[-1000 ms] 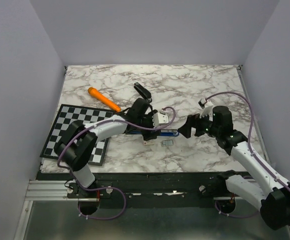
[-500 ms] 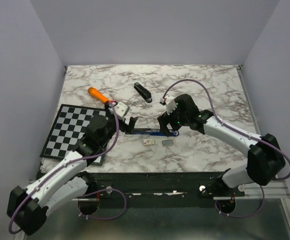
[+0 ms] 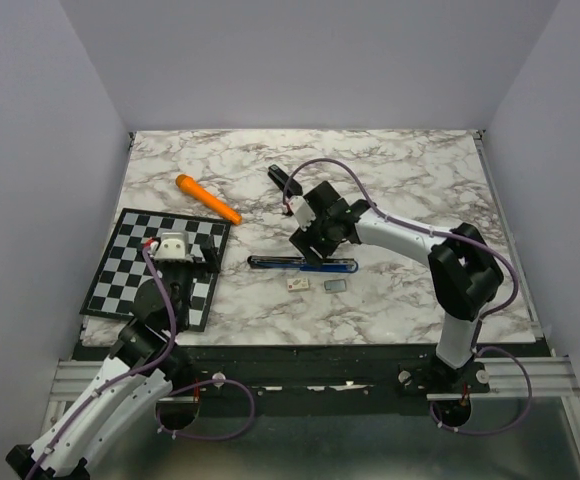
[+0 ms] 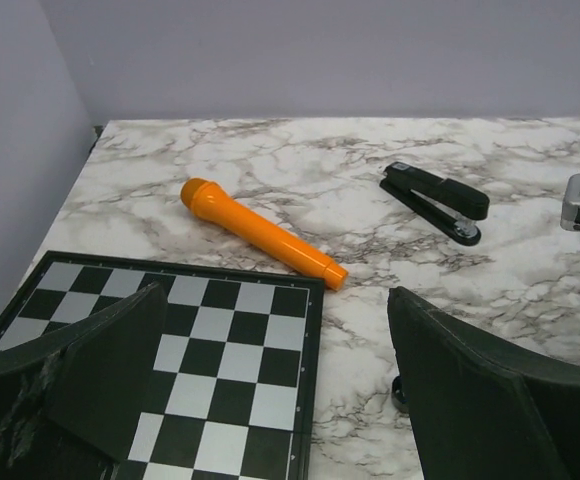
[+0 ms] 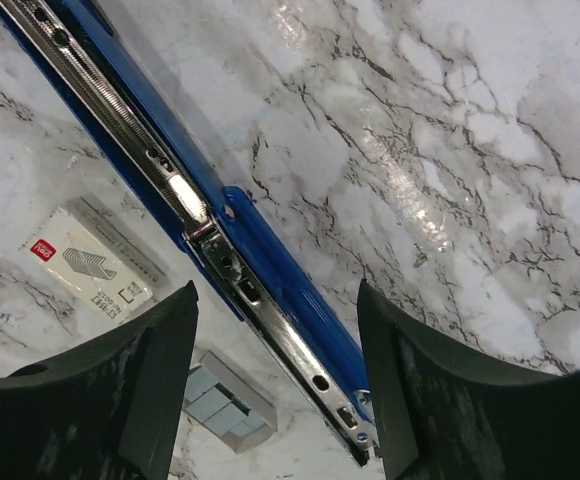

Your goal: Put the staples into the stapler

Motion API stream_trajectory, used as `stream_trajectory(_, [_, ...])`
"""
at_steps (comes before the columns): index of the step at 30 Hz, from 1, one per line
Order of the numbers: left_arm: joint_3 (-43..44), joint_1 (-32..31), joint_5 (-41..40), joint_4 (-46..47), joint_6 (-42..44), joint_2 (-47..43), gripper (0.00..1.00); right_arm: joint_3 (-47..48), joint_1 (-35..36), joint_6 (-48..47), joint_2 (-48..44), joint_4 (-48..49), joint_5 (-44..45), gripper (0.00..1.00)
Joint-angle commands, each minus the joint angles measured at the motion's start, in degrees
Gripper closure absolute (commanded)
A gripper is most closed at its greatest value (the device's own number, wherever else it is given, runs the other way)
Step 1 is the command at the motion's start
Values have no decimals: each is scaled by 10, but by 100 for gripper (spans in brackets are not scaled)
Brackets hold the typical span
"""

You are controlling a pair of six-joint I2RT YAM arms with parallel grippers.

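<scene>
**Right gripper.** The right gripper (image 3: 313, 246) hangs over the blue stapler (image 3: 302, 264), which lies opened out flat on the marble worktop (image 3: 420, 170). In the right wrist view the right gripper (image 5: 275, 300) has its 2 fingers (image 5: 140, 385) standing well apart, 1 on each side of the blue stapler (image 5: 270, 265). Neither finger is seen touching it, and the gripper has hold of nothing.

**Blue stapler.** The body is blue. Its bare metal channel runs diagonally through the gap between the fingers, with the hinge almost directly under the gripper.

**Staples.** The staples (image 5: 228, 398) are a tiny flat grey metallic block, rectangular, with fine lines across its top face. They lie on the worktop just beside the blue stapler, not in the channel, close to the right gripper on the side facing the arm bases. In the top view the staples (image 3: 336, 286) appear as a small grey patch just off the stapler's near edge.

**Cardboard box.** A small whitish box (image 5: 90, 265) with a red label lies on the same side of the stapler, near the staples but apart from them (image 3: 297, 283).

**Left gripper.** The left gripper (image 4: 275, 330) stands wide open and empty above the checkerboard (image 4: 220, 350), well apart from the stapler (image 3: 182, 262). Beyond its fingers lie 2 items: an orange toy microphone (image 4: 260, 230) and, further off, a closed black stapler (image 4: 435, 200).
</scene>
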Motion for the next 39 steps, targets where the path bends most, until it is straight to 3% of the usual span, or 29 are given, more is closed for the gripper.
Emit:
stream_trajectory(1, [-7,1,-76,0,28,15,1,42,5,-23,46,-75,13,29])
stream_trajectory(6, [-5,2,-67,1,33,47,1,36,6,-20,67,-90,18,38])
stream_trajectory(10, [-6,2,-65,1,36,53,1,13,2,11,56,-70,54,58])
stream_trajectory(17, [-9,2,-64,1,38,54,1,-64,-63,78,-4,-28,110,81])
stream_trajectory(25, [-8,2,-54,1,39,63,1,-137,-127,161,-62,-29,157,89])
stream_trajectory(32, [-7,2,-53,1,38,65,1,-166,-134,237,-68,-46,166,86])
stream_trajectory(37, [-7,2,-51,1,37,66,1,-162,-134,259,-97,-58,167,62])
stream_trajectory(38, [-7,2,-50,0,38,67,1,-158,-134,260,-103,-69,170,50])
stream_trajectory(39, [-7,2,-50,1,37,67,1,-149,-134,259,-112,-76,170,45])
